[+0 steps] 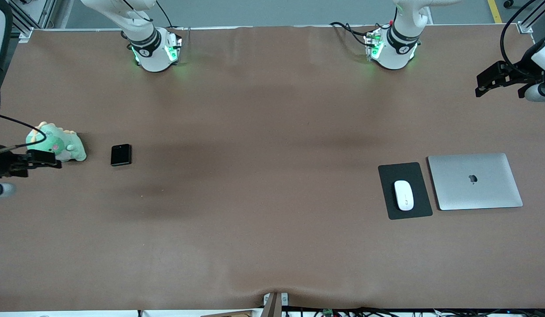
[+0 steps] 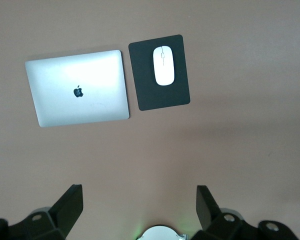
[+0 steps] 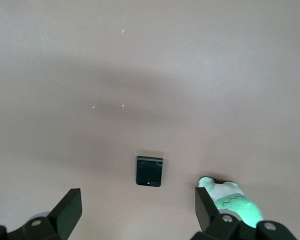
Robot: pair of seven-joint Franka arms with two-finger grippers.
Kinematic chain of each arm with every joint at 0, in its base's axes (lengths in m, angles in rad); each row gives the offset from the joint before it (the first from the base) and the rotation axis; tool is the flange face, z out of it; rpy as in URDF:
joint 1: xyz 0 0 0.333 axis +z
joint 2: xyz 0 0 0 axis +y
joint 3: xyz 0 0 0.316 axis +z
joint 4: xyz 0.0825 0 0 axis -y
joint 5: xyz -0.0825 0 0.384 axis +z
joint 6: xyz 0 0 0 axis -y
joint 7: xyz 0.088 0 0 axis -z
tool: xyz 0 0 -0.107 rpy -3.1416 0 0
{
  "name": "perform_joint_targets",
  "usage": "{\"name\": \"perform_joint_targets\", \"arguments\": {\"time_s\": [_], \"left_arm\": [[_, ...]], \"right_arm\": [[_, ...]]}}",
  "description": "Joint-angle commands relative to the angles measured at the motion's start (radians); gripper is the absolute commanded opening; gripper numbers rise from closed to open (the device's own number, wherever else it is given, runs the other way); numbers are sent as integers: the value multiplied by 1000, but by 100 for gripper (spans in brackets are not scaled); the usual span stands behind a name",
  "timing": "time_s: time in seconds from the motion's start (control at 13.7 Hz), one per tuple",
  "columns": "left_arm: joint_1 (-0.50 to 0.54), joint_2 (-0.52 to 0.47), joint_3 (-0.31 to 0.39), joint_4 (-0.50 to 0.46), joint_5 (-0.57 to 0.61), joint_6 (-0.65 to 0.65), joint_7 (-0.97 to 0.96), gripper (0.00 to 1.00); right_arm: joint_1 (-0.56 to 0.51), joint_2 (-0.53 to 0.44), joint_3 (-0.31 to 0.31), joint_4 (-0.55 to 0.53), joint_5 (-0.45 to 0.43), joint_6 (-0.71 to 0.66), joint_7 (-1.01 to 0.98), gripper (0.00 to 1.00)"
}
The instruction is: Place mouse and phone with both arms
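- Front view: you had a brown table (image 1: 263, 220) under grey floor. The white, glossy mouse (image 1: 404, 195) lay on a dark mouse pad (image 1: 417, 176) beside a closed silver laptop (image 1: 475, 181), toward the left arm's end. The small black phone (image 1: 121, 154) lay beside a green plush toy (image 1: 61, 141), toward the right arm's end. Left gripper (image 1: 486, 85) hung in the air above that end; right gripper (image 1: 41, 159) over the toy.
- Left wrist view: your left gripper (image 2: 139, 202) was spread, empty, high over bare table.
- Right wrist view: your right gripper (image 3: 138, 205) was spread, empty, above the phone (image 3: 149, 171).
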Motion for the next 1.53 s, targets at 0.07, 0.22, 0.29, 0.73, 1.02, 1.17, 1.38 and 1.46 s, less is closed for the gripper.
{"name": "perform_joint_targets", "arguments": {"time_s": [0.07, 0.22, 0.29, 0.73, 1.02, 1.17, 1.38, 1.46], "left_arm": [[9, 9, 0, -1, -6, 15, 41, 100], [9, 9, 0, 2, -11, 14, 56, 100], [9, 9, 0, 0, -12, 12, 59, 100], [11, 11, 3, -1, -9, 12, 57, 100], [9, 36, 1, 3, -20, 12, 42, 100], [5, 45, 0, 6, -20, 12, 42, 100], [-5, 46, -5, 10, -21, 12, 42, 100], [-2, 45, -5, 10, -23, 12, 44, 100]], "right_arm": [[15, -70, 12, 48, -81, -41, 15, 100], [15, -127, 14, 45, -80, -145, 14, 100], [15, -146, 11, 44, -74, -190, 15, 100], [53, -425, 13, -301, -81, -181, 112, 100], [73, -586, 20, -531, -81, -54, 112, 100], [73, -595, 28, -542, -81, -52, 112, 100], [35, -585, 29, -531, -84, -45, 103, 100], [19, -583, 29, -527, -83, -45, 101, 100]]}}
